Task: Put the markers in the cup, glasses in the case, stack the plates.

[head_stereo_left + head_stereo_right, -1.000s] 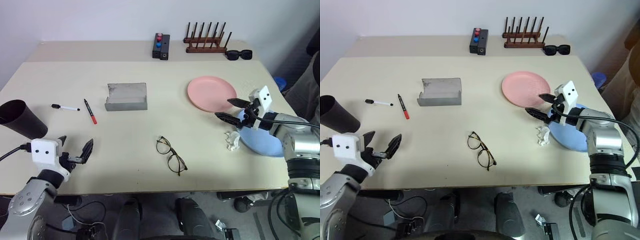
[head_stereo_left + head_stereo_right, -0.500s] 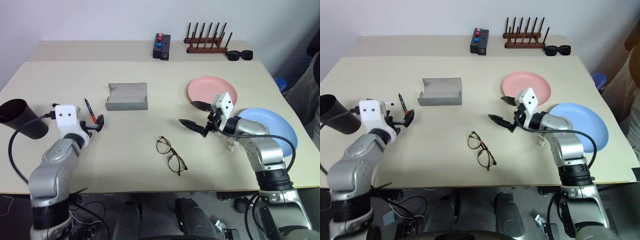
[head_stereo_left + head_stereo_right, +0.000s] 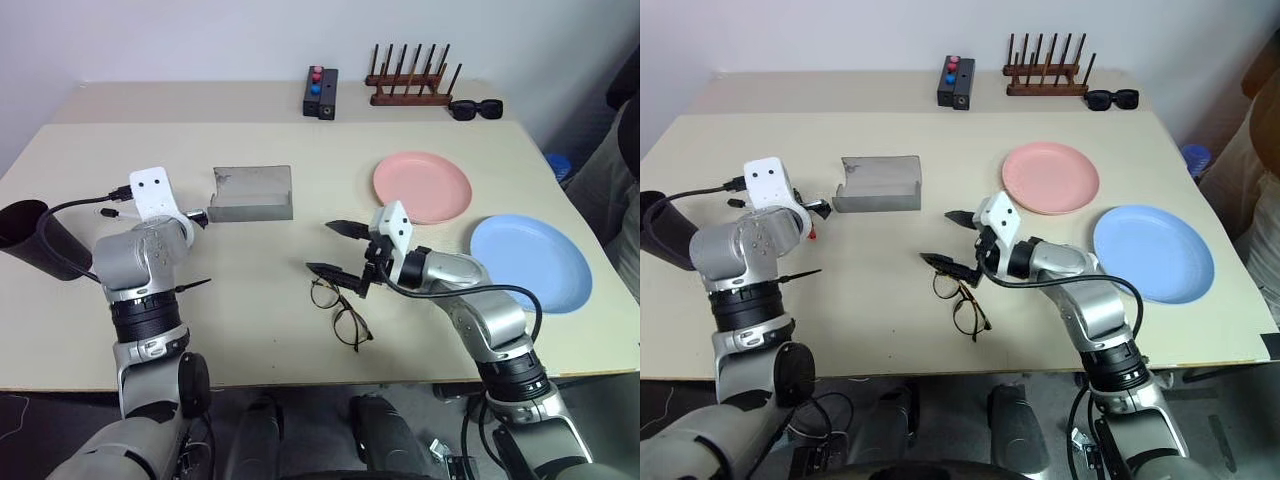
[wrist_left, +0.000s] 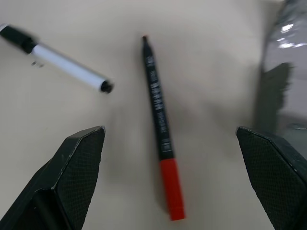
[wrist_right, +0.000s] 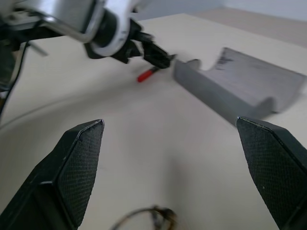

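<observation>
My left gripper (image 4: 170,139) hangs open over the two markers, with the red marker (image 4: 158,120) lying between its fingers and the white marker (image 4: 67,67) off to one side. One left fingertip (image 3: 197,214) shows close to the grey case (image 3: 252,195). The dark cup (image 3: 35,240) lies tilted at the table's left edge. My right gripper (image 3: 333,250) is open and empty, just above and behind the glasses (image 3: 340,312). The pink plate (image 3: 422,187) and the blue plate (image 3: 530,262) sit side by side on the right.
A small black box with red and blue buttons (image 3: 321,92), a wooden rack (image 3: 412,85) and black sunglasses (image 3: 476,108) stand along the back of the table. Bare tabletop lies between the case and the pink plate.
My left gripper has reached forward from the front edge to above the markers. My right gripper has swept left from the plates to above the glasses. Both stayed open.
</observation>
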{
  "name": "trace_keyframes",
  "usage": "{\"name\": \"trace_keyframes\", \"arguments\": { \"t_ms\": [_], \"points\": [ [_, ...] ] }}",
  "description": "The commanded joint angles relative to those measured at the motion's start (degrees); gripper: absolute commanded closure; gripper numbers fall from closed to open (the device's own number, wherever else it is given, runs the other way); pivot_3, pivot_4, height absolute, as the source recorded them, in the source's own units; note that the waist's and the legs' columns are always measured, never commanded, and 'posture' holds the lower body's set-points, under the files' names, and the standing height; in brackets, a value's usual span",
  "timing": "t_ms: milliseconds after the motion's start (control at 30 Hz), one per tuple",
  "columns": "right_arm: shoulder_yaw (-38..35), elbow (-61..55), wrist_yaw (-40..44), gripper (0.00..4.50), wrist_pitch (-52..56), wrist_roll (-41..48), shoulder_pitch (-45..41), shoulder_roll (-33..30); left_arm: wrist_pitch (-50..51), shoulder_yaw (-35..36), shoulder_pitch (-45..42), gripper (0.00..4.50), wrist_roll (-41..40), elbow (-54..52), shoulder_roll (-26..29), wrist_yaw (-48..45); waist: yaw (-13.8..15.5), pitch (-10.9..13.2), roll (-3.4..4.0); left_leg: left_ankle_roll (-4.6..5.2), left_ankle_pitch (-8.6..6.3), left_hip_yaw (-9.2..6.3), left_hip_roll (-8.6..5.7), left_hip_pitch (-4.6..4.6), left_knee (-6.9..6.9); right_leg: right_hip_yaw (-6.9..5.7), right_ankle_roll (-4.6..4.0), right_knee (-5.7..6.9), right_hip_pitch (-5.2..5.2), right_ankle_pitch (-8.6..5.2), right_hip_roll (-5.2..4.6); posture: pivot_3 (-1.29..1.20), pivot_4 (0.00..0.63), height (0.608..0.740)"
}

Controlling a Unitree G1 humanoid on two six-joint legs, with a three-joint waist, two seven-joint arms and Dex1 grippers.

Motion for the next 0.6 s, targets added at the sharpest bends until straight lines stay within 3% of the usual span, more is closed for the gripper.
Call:
{"name": "trace_keyframes", "arguments": {
  "t_ms": [33,300,600],
  "points": [
    [-0.4,-2.25,-0.33,0.03,-0.68,0.54,-0.76,0.33,-0.07,4.17,-3.19,0.02,0.85,1.17,-1.0,1.6,0.14,0.0,0.0,-0.01,0.0,0.0,0.0,0.0,0.01,0.0,0.0,0.0,0.01,0.0,0.0,0.0,0.15,0.74],
    [-0.31,-3.06,-1.35,0.03,-0.82,0.67,-0.04,0.46,-0.21,11.68,-9.94,0.02,0.07,12.27,-2.74,3.08,0.07,0.01,-0.01,-0.03,0.01,0.0,-0.01,0.0,0.01,-0.02,0.01,-0.01,0.01,0.01,-0.01,0.0,0.15,0.74],
    [-0.26,-2.48,-2.36,0.03,-1.65,0.21,-0.33,0.98,-4.65,12.11,-15.37,0.02,1.65,26.57,0.8,5.69,0.05,0.0,0.0,-0.05,0.03,-0.01,-0.01,0.05,0.0,-0.03,0.03,0.02,0.03,0.02,-0.01,0.0,0.15,0.74]
  ]
}}
